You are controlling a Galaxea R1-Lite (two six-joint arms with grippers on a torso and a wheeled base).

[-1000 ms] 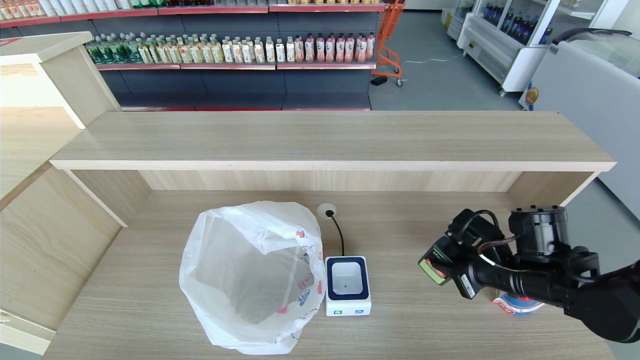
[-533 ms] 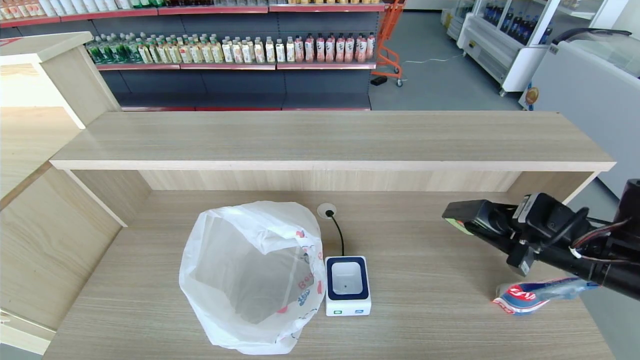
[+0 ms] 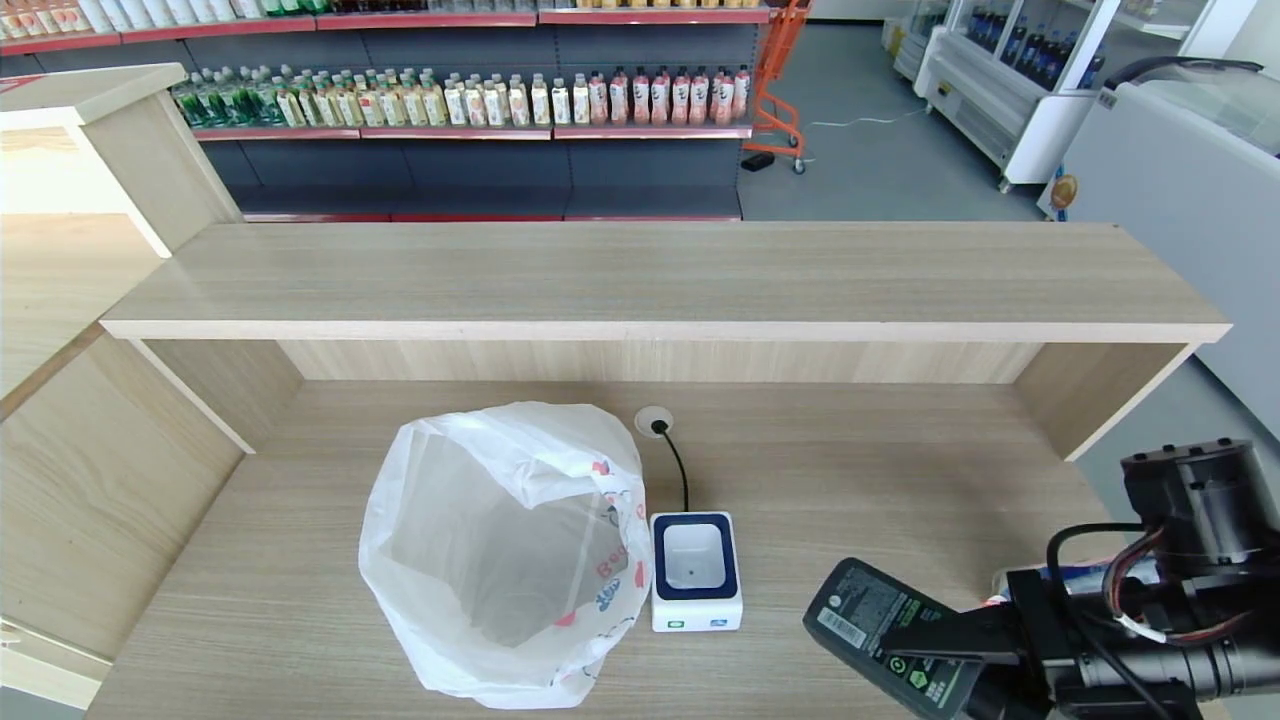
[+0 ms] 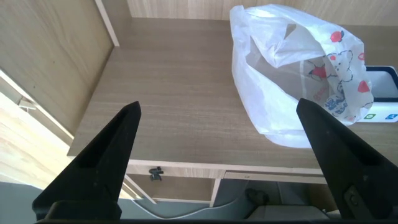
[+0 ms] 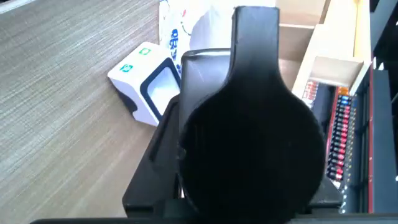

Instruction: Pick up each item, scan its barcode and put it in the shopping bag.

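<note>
My right gripper (image 3: 935, 650) is shut on a flat black box (image 3: 878, 632) over the counter's front right. The box's label with the barcode faces up toward the head view. In the right wrist view the box (image 5: 205, 74) hides most of the fingers. The white barcode scanner (image 3: 696, 572) sits mid-counter, left of the box, its window facing up. The white shopping bag (image 3: 500, 550) stands open just left of the scanner. A red and blue packet (image 3: 1060, 573) lies behind my right arm. My left gripper (image 4: 214, 155) hangs open above the counter's front left edge, short of the bag (image 4: 292, 74).
A raised wooden ledge (image 3: 660, 275) runs along the back of the counter, and side panels (image 3: 120, 470) close in the left. The scanner's cable (image 3: 678, 465) runs to a hole at the back. Bare counter (image 3: 880, 470) lies between scanner and right wall.
My right arm swung the black box back and to the right, then raised it to the front right, turning its label face up. Bag and scanner stayed put.
</note>
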